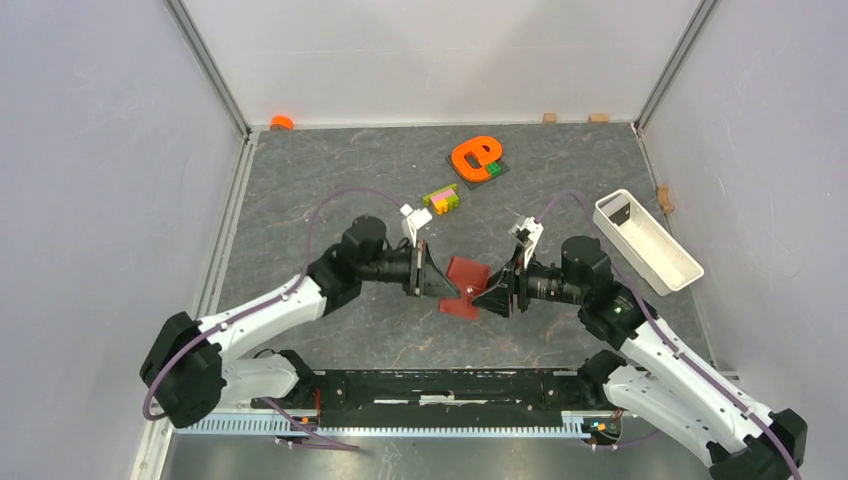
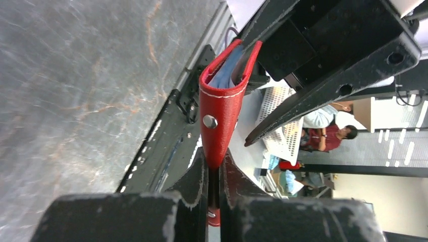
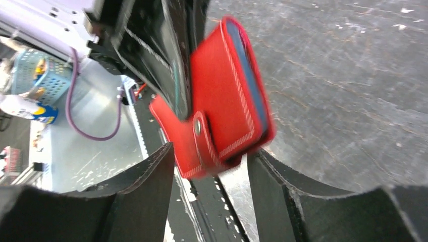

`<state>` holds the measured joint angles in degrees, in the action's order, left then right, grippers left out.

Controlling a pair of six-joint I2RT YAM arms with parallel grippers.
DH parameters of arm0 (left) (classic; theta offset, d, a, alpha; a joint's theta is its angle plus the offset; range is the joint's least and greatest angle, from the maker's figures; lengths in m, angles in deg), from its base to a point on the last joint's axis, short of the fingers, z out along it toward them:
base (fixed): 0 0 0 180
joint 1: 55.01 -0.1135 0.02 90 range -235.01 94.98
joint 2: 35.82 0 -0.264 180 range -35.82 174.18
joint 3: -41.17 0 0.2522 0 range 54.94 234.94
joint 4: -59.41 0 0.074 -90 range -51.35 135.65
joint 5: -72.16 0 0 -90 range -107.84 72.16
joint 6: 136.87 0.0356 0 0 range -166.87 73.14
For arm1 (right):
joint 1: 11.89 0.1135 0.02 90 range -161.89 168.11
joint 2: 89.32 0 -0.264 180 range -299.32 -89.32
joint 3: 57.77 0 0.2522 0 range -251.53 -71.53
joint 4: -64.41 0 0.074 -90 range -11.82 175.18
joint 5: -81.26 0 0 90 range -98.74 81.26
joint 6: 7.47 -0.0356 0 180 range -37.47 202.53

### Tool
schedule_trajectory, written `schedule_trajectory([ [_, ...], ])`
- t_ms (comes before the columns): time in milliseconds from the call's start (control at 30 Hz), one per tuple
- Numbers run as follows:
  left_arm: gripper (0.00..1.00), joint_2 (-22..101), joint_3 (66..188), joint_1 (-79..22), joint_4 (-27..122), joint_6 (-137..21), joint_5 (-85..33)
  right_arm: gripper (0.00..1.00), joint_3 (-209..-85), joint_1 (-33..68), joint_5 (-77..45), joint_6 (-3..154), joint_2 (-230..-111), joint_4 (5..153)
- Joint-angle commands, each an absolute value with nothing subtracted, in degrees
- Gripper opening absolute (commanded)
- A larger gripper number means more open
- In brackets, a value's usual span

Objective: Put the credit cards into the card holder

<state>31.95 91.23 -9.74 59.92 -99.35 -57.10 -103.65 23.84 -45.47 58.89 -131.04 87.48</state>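
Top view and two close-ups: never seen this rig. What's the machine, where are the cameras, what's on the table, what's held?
Two robot arms, bolted at the near edge of the table. The wide picture looks down from above; each close-up comes from a wrist camera. The left gripper is shut on a red wallet, held above the table; the right gripper stands open around its corner. On the table lie toy bricks, an orange toy and a white tray. No cards show.

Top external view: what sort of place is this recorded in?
Probably a robotics lab work cell: a dark grey marbled tabletop enclosed by plain white wall panels, with a seated person in a red shirt visible beyond the table in the left wrist view.
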Motion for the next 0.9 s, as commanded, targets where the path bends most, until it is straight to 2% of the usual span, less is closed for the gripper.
schedule_trajectory([
  [0,0.02,33.9,100.3,-17.4,30.5,-81.8,-68.5,0.64,-109.9,24.0,-35.7,65.8,-131.0,97.6],
  [100,0.02,36.4,103.0,-20.6,25.2,-75.4,-69.4,0.77,-112.3,24.0,-30.2,66.6,-130.1,99.4],
  [167,0.02,37.7,103.6,-20.7,24.2,-72.7,-70.0,0.79,-112.7,24.0,-31.3,66.8,-130.2,98.4],
  [367,0.02,39.6,102.3,-20.4,28.4,-72.0,-77.3,0.66,-112.2,24.7,-44.7,65.8,-136.5,94.0],
  [567,0.02,39.8,100.5,-20.3,31.6,-74.6,-79.7,0.62,-109.3,27.6,-53.7,62.0,-139.1,84.6],
  [867,0.02,39.0,99.5,-19.6,36.3,-77.4,-83.4,0.62,-108.1,28.4,-52.4,63.2,-141.7,84.8],
])
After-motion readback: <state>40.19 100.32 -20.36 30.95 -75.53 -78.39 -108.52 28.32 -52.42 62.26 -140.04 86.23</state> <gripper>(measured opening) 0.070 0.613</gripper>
